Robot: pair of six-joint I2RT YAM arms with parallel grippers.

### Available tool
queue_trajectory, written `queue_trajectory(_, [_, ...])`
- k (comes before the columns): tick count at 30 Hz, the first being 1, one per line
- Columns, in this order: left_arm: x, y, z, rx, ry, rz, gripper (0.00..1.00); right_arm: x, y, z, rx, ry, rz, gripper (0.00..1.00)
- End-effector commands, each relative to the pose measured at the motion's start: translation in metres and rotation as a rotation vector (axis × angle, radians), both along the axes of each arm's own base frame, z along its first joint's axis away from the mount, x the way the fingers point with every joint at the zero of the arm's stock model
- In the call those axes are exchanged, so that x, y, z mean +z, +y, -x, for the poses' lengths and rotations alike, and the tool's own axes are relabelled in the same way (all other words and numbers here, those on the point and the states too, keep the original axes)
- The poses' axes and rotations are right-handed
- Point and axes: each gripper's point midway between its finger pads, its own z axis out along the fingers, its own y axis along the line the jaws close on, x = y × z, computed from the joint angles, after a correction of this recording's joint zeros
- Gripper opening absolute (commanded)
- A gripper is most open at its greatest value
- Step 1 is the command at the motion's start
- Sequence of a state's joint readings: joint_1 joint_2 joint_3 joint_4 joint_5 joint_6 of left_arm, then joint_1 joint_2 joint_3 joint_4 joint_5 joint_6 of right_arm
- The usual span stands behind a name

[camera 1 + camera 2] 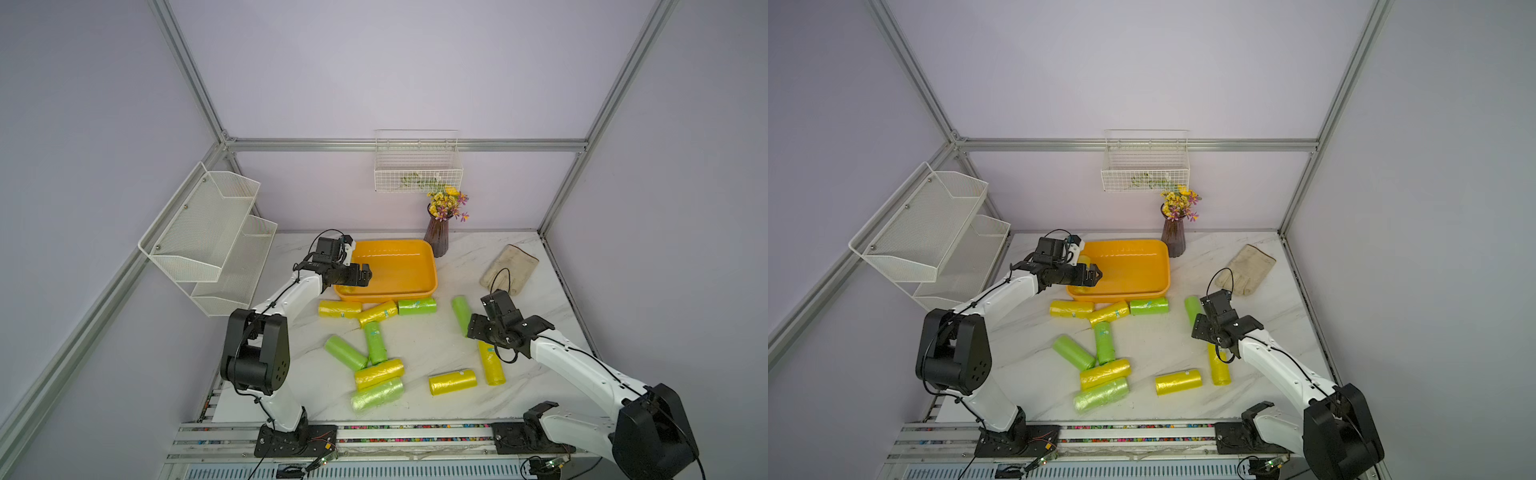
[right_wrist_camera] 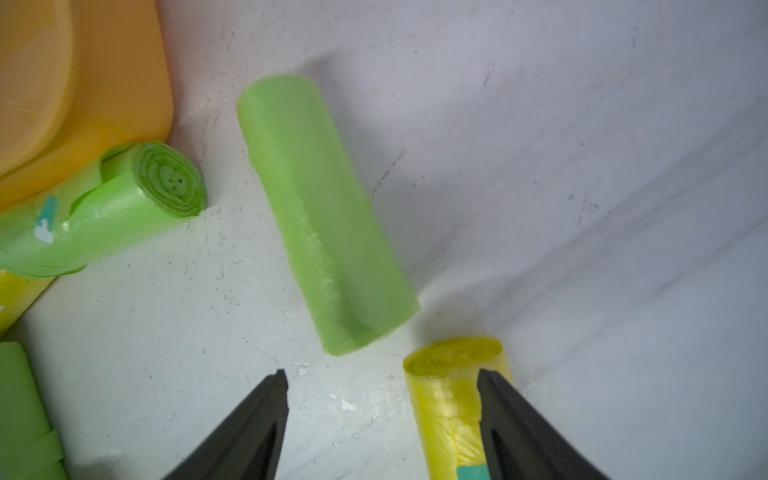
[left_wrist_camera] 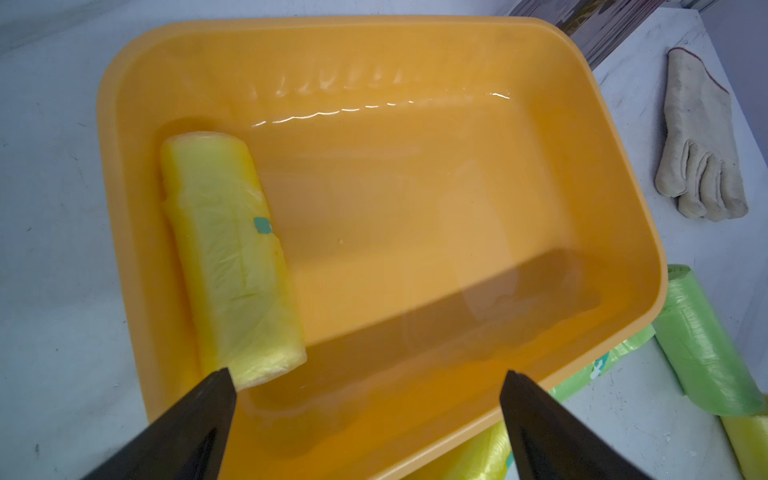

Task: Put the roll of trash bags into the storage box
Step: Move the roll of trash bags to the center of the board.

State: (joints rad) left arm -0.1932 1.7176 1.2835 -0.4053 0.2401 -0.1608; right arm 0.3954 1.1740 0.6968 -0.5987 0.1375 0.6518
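Storage box (image 1: 399,270), shallow and orange-yellow, sits toward the back of the marble tabletop (image 1: 424,340), just beside a dark vase (image 1: 436,237) of flowers. One yellow roll (image 3: 232,257) of trash bags lies flat inside it, lengthwise along the wall on the left arm's side, with a small teal sticker on its wrap.

The left claw (image 1: 365,276) hangs over the box's near corner on that same side. Its jaws are spread wide and nothing is between them. In the left wrist view the black fingertips (image 3: 208,399) frame bare box floor, and the roll's near end shows just past one tip.

The right claw (image 1: 473,326) hovers over the tabletop off the box's right side, jaws partly apart and empty. Ahead of it a green roll (image 2: 324,216) lies alone. A second yellow roll (image 2: 449,399) lies beneath the claw, its end close to the green one but apart from it.

Three further rolls (image 1: 378,313), two yellow and one green, lie along the box's near wall. Five others (image 1: 379,372) are loosely grouped nearer the arm bases. A pale glove (image 1: 509,270) lies toward the back right.
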Motion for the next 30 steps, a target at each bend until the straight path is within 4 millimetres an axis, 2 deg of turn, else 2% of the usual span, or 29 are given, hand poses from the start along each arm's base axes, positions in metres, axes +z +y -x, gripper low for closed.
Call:
queue_trajectory(1, [0.015, -0.009, -0.008, -0.035, -0.046, 0.022, 1.0, -0.008, -0.013, 0.01, -0.057, 0.039, 0.031, 0.77])
queue_trajectory(6, [0.01, -0.009, -0.006, -0.031, -0.031, 0.026, 1.0, -0.026, -0.019, 0.016, -0.04, 0.105, 0.075, 0.76])
queue_trajectory(12, [0.013, -0.006, -0.006, -0.02, -0.043, 0.019, 1.0, -0.045, -0.02, 0.023, 0.002, 0.181, 0.108, 0.7])
queue_trajectory(15, [0.015, -0.007, -0.006, -0.021, -0.048, 0.019, 1.0, -0.047, -0.022, 0.024, 0.009, 0.188, 0.118, 0.68])
queue_trajectory(17, [0.014, -0.007, -0.007, -0.015, -0.042, 0.022, 1.0, -0.048, -0.022, 0.024, 0.014, 0.19, 0.122, 0.6])
queue_trajectory(22, [0.012, -0.006, -0.005, -0.006, -0.036, 0.023, 1.0, -0.048, -0.025, 0.021, 0.013, 0.195, 0.132, 0.5])
queue_trajectory(30, [0.015, -0.002, -0.003, 0.002, -0.046, 0.011, 1.0, -0.046, -0.037, 0.009, -0.028, 0.181, 0.152, 0.49])
